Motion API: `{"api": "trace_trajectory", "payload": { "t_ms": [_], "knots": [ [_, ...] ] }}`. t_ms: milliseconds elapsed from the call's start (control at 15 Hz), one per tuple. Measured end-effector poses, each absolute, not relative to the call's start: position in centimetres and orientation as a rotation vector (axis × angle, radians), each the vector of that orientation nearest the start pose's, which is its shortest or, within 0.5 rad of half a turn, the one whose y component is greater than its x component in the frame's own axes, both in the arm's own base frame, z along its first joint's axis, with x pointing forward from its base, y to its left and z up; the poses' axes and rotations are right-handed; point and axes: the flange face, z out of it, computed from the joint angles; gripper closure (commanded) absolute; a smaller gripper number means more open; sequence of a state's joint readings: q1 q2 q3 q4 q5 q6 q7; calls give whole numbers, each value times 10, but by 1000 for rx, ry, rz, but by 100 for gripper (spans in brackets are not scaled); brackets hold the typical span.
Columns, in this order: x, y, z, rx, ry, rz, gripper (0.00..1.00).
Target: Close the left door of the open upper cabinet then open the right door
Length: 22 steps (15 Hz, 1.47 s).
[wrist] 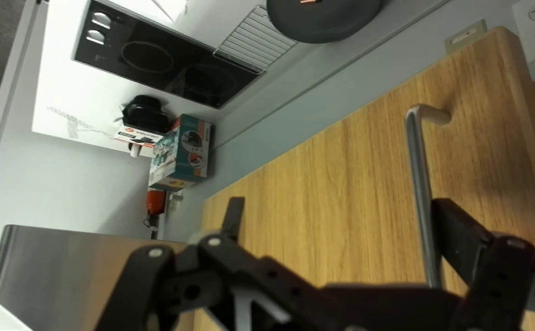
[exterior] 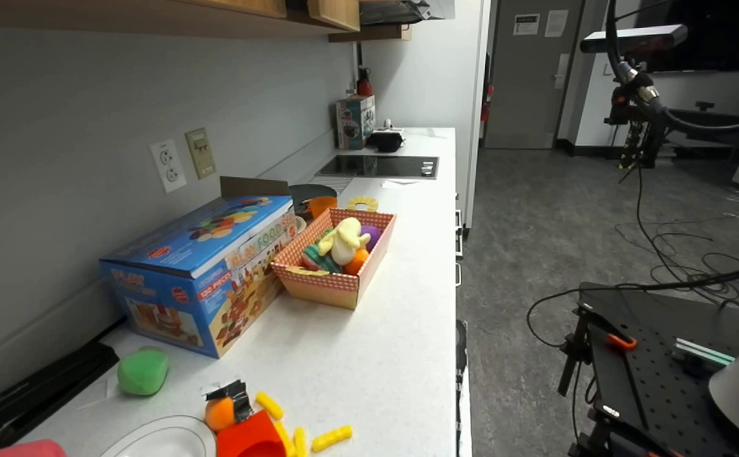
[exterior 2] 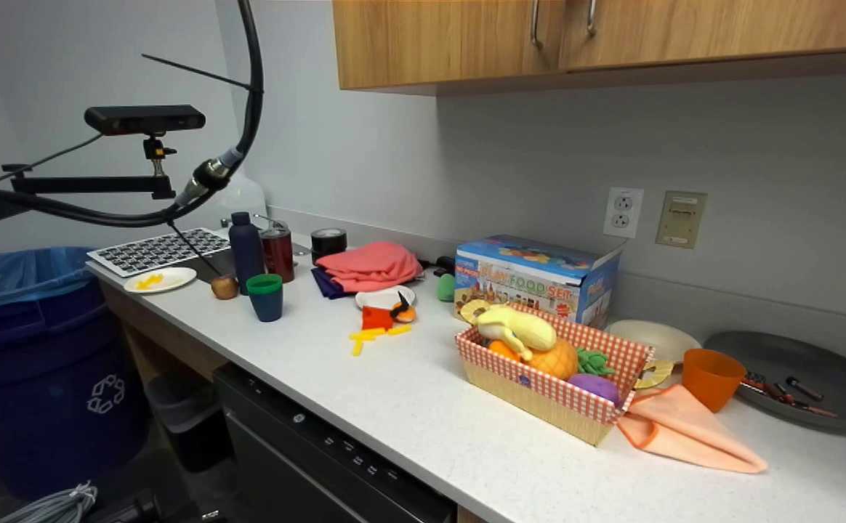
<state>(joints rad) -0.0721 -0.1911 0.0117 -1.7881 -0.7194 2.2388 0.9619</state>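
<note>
Floor point(exterior: 522, 304), mottled grey, spreads farthest below the tool point(wrist: 338, 207), and a pale wall point(exterior 2: 379, 152) rises beyond it. Under the tool's level, a long white table point(exterior: 401, 330) runs along that wall. The upper cabinet point(exterior 2: 452, 43), light tan wood with flat fronts, hangs over the table with the tool at its door point(wrist: 355, 193), whose face lies right behind the fingers point(wrist: 460, 236) in the wrist view; whether this is the left or the right one, I cannot tell. Well away from the tool stands a grey room door point(exterior: 531, 95). Lower than the tool are a black dishwasher point(exterior 2: 299, 450), set under the table, and a blue recycling bin point(exterior 2: 38, 385) at the table's end.

On the table, the cooktop point(wrist: 180, 69) sits up and to the left of the tool in the wrist view. A Play Food Set box point(exterior 2: 517, 280) and a gingham-lined basket point(exterior 2: 532, 396) of toy food point(exterior 2: 525, 327) stand side by side, also below the tool. Farther up the wrist view from the tool lies a dark round platter point(wrist: 325, 23), with a wire rack point(wrist: 256, 41) between it and the cooktop. The metal handle point(wrist: 418, 161) passes between the tool's fingers, which are spread wide apart; it runs just beside one of them, touching or not, I cannot tell.
</note>
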Motion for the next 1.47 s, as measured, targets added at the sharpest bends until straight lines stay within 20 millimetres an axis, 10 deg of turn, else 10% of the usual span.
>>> {"api": "trace_trajectory", "payload": {
  "t_ms": [467, 1000, 1467],
  "knots": [
    [445, -77, 698, -2930, 1484, -1404, 0],
    [303, -161, 656, -2785, 2192, -1048, 0],
    [307, -100, 668, -2939, 1782, -1149, 0]
  ]
}}
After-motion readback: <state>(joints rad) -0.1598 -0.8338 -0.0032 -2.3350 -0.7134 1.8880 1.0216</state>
